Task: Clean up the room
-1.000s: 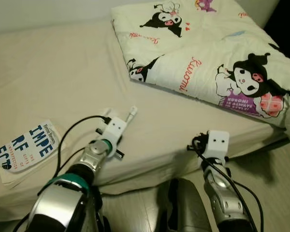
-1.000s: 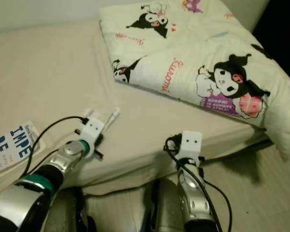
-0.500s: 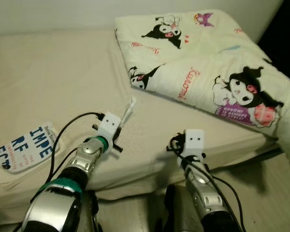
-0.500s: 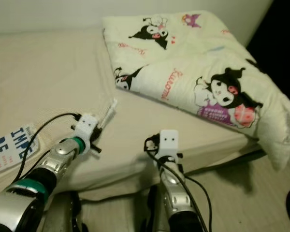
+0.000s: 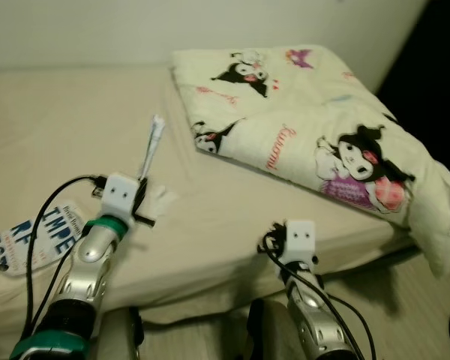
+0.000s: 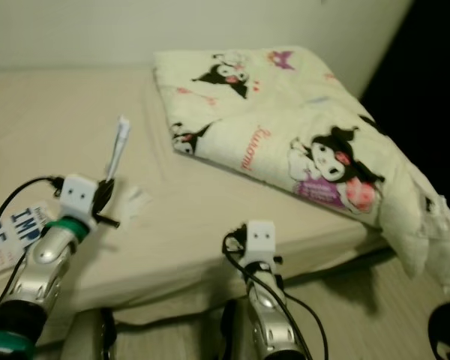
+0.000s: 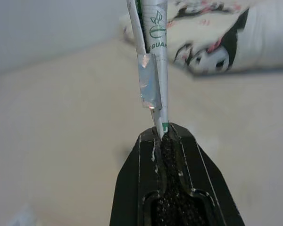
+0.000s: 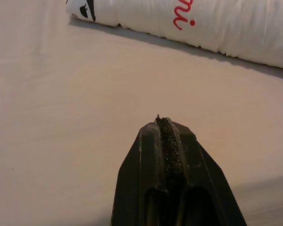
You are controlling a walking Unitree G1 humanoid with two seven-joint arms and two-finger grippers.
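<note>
My left gripper (image 5: pixel 140 189) is raised over the beige bed (image 5: pixel 60 127) and shut on a thin, flattened white wrapper (image 5: pixel 151 144) that stands upright from its fingertips. In the left wrist view the wrapper (image 7: pixel 153 70) shows green print and a foil patch, pinched at its lower end by the gripper (image 7: pixel 163 133). A small white paper scrap (image 5: pixel 161 201) lies on the sheet just beside that gripper. My right gripper (image 8: pixel 162 123) is shut with nothing in it, low over the bed's near edge.
A folded cream blanket with cartoon prints (image 5: pixel 307 142) covers the bed's far right. A book with blue lettering (image 5: pixel 37 236) lies at the near left edge of the bed. Wooden floor (image 5: pixel 405 315) shows at the lower right, and a pale wall runs behind the bed.
My left gripper has risen higher above the sheet, still holding the wrapper. The camera has shifted; the right arm has hardly moved.
</note>
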